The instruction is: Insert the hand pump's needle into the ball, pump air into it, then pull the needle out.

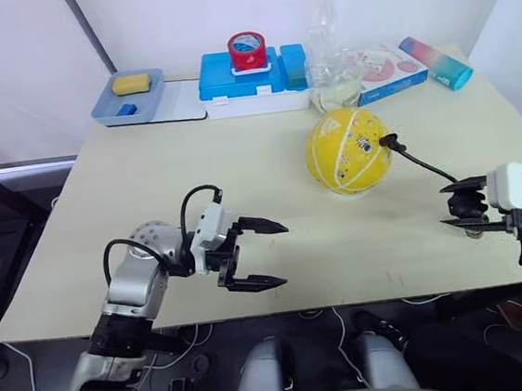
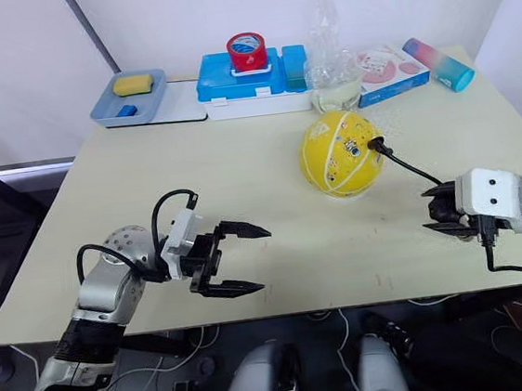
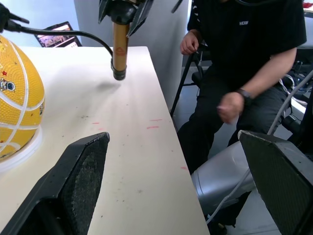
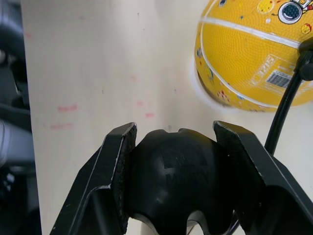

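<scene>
The yellow ball [image 1: 348, 151] rests on a clear ring in the middle right of the table. The needle's black fitting [image 1: 388, 141] sits against the ball's right side, and the pin itself is hidden. A thin black hose [image 1: 422, 163] runs from the fitting to my right gripper [image 1: 461, 204]. That gripper is shut on the black top end [image 4: 171, 171] of the hand pump. The pump's gold cylinder [image 3: 119, 46] hangs upright beneath it, close over the tabletop. My left gripper [image 1: 284, 256] is open near the front edge, left of the ball and apart from it.
Along the back edge stand a blue tray [image 1: 107, 110] with a yellow sponge, a blue box [image 1: 231, 85] topped by a red tape roll, a clear plastic bag [image 1: 331, 57], a pink box [image 1: 388, 68] and a coloured tube [image 1: 436, 61]. A person [image 3: 244, 73] sits beyond the front edge, toward the right.
</scene>
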Controlling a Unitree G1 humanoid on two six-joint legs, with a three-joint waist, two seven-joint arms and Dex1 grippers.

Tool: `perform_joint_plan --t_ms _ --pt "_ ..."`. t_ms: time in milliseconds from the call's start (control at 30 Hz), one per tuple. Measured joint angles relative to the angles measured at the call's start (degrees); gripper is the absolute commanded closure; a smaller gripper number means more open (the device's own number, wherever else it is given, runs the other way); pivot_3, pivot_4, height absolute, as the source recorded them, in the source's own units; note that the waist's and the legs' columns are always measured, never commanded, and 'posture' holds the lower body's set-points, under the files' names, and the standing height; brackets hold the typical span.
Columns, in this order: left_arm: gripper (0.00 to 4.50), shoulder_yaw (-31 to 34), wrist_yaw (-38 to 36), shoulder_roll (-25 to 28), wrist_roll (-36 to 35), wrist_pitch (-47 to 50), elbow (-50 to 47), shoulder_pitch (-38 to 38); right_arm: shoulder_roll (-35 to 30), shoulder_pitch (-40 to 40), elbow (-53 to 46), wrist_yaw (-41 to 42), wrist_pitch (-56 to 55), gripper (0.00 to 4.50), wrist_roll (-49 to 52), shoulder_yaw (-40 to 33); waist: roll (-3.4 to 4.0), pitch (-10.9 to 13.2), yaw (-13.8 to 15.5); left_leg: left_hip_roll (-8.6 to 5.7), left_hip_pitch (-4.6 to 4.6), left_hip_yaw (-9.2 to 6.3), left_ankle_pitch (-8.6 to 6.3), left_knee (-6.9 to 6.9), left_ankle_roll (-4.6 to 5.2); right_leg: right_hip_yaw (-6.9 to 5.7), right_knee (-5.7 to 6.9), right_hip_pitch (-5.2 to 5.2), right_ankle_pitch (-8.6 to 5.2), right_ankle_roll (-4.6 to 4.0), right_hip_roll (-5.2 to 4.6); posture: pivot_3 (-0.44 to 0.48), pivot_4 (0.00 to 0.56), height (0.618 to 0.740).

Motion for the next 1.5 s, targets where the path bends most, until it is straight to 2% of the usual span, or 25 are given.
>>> perform_joint_plan --t_ms 267,667,833,967,1200,1500 --pt "0.0 0.0 1.0 0.1 -0.5 0.1 -1.2 0.2 -2.3 -1.7 3.2 2.8 -3.7 2.49 -3.8 3.1 0.03 0.0 0.0 0.0 -0.01 0.0 0.02 0.0 -0.04 0.0 0.01 0.01 0.0 0.0 0.0 0.0 0.15 0.739" --pt "0.0 0.3 1.5 0.5 -1.1 0.0 -1.7 0.5 -2.8 -9.8 7.5 6.5 -7.0 2.49 -9.3 13.3 0.06 0.0 -0.1 0.0 -0.01 0.0 0.04 0.0 -0.07 -0.01 0.01 0.01 0.0 0.0 0.0 0.0 0.15 0.739" --pt "0.0 0.3 1.8 0.7 -1.1 -0.1 -1.7 0.6 -0.7 -12.4 8.1 6.4 -6.0 2.49 -10.8 16.5 0.07 0.0 -0.1 0.01 -0.01 0.0 0.06 0.0 -0.1 -0.01 0.02 0.01 0.0 -0.01 0.02 0.0 0.15 0.739" --pt "0.0 0.4 2.5 0.8 -1.1 -0.2 -1.9 1.2 4.7 -16.6 10.4 5.3 -4.9 2.49 -14.9 22.0 0.06 0.0 -0.2 0.01 -0.01 -0.01 0.08 0.0 -0.14 -0.03 0.02 0.02 0.0 -0.01 0.06 0.0 0.15 0.739" --pt "0.0 0.5 4.6 0.8 -1.1 -0.2 -2.9 3.0 11.5 -19.2 17.6 2.8 -10.6 2.49 -20.8 28.2 0.06 0.0 -0.1 0.0 0.0 0.01 0.1 0.0 -0.17 -0.07 0.02 0.06 0.0 -0.01 0.07 0.0 0.15 0.739" --pt "0.0 0.4 5.5 0.9 -1.1 -0.2 -4.2 3.8 15.1 -22.3 25.7 1.4 -14.2 2.49 -23.6 30.7 0.06 0.0 -0.1 -0.04 0.01 -0.01 0.14 0.0 -0.23 -0.11 0.02 0.11 0.0 0.0 0.11 0.0 0.15 0.739"
